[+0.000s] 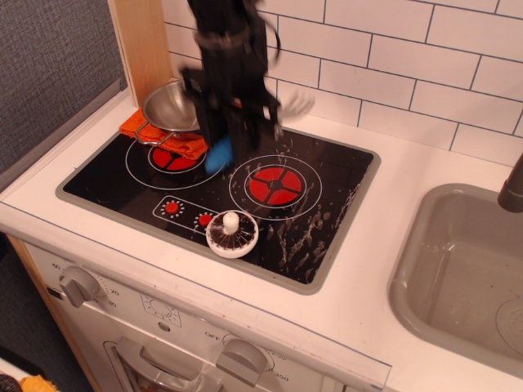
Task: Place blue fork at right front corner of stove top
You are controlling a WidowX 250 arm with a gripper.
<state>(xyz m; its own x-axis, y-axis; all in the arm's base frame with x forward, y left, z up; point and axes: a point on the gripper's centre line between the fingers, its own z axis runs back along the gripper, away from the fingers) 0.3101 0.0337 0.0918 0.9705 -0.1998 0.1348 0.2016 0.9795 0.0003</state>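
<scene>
My gripper [234,135] is shut on the blue fork [217,155] and holds it above the back middle of the stove top [331,200], between the two red burners. The fork is tilted: its blue handle end hangs low on the left, and its silver head [297,101] sticks up to the right, blurred by motion. The black arm hides the middle of the fork. The stove top's right front corner [313,276] lies well to the front right of the gripper.
A white round toy [232,233] stands on the stove's front middle. A silver pot [172,106] sits on an orange cloth [144,128] at the back left. The grey sink [466,269] and faucet [512,189] are on the right. Knobs [78,284] line the front.
</scene>
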